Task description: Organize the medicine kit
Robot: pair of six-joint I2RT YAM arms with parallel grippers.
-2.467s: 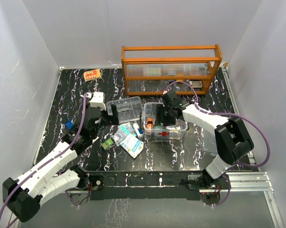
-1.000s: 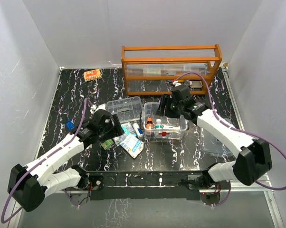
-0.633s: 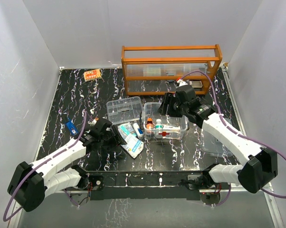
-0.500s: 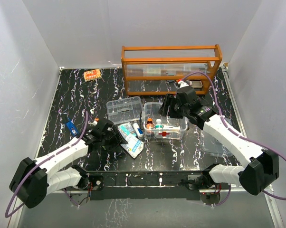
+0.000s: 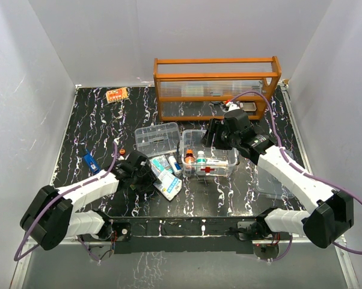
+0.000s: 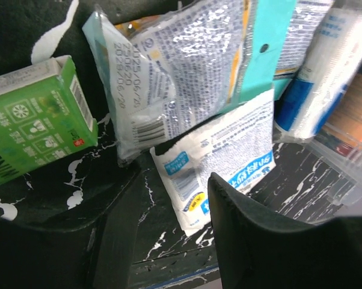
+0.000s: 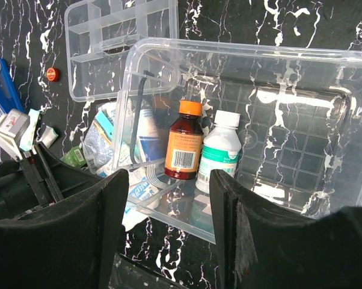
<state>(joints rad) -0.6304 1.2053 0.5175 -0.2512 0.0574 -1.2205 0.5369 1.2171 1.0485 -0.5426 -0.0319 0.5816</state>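
The medicine kit's clear box [image 5: 220, 164] with a red cross stands mid-table, holding a brown bottle [image 7: 184, 142] with an orange cap and a white bottle [image 7: 220, 150] with a green label. Its divided tray [image 5: 157, 138] lies just left of it. My right gripper [image 7: 169, 232] hovers open over the box's near wall [image 7: 187, 220], empty. My left gripper [image 6: 175, 235] is low at a pile of sachets [image 5: 167, 183]. Its jaws stand apart, and the corner of a white-and-blue sachet [image 6: 229, 156] lies on the table between them. A green carton [image 6: 30, 129] lies to the left.
An orange wooden rack [image 5: 217, 84] spans the back. An orange blister pack [image 5: 116, 94] sits back left. A blue item [image 5: 88, 161] and a small red cap [image 5: 123, 150] lie left of the tray. A white tube lies beside the box.
My left arm has slid toward the near edge and right, down to the sachets, and its jaws have narrowed. The right gripper has risen above the box.
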